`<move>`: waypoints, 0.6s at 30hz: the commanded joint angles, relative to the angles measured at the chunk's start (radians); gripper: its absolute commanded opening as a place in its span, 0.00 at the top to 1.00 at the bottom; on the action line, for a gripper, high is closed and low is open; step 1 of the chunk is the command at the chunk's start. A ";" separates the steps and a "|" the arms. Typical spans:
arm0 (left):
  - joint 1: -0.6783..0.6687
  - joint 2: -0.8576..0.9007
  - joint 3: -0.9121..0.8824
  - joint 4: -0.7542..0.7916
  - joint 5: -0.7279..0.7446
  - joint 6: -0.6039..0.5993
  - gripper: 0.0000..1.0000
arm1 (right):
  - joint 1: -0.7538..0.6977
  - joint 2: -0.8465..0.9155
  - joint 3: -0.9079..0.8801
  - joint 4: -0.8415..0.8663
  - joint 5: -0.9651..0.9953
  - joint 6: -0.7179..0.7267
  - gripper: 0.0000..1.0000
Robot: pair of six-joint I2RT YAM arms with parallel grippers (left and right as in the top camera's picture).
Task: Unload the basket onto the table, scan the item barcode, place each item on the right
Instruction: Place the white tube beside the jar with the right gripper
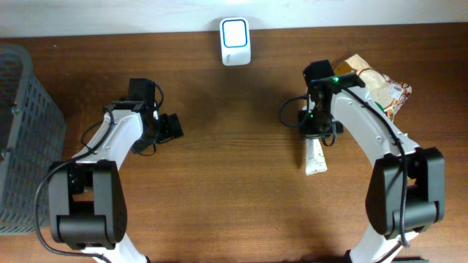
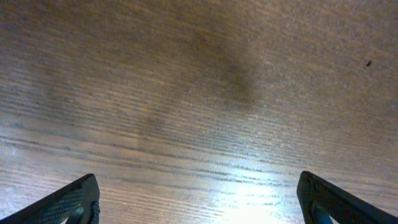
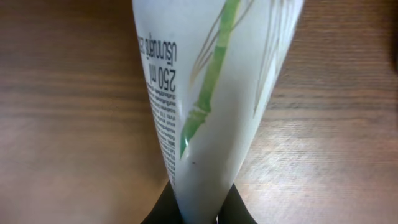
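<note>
White tube (image 3: 211, 93), over right half of bench (image 1: 234, 197): one end clamped in right gripper (image 3: 199, 214) jaws, body toward near edge; left gripper (image 2: 199, 199) jaws wide apart.

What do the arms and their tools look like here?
Left arm and right arm match: white tubular links, black joints and bases, thin black cables looping alongside. Left tool and right tool are black; the left fingers have textured pads. A green light glows on the right arm.

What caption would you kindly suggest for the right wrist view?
Right gripper shut on a white tube printed with green bamboo, with the wooden table behind.
</note>
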 commanded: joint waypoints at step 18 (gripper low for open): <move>-0.001 0.008 -0.004 0.000 -0.004 -0.003 0.01 | -0.060 -0.045 -0.058 0.139 0.214 0.000 0.38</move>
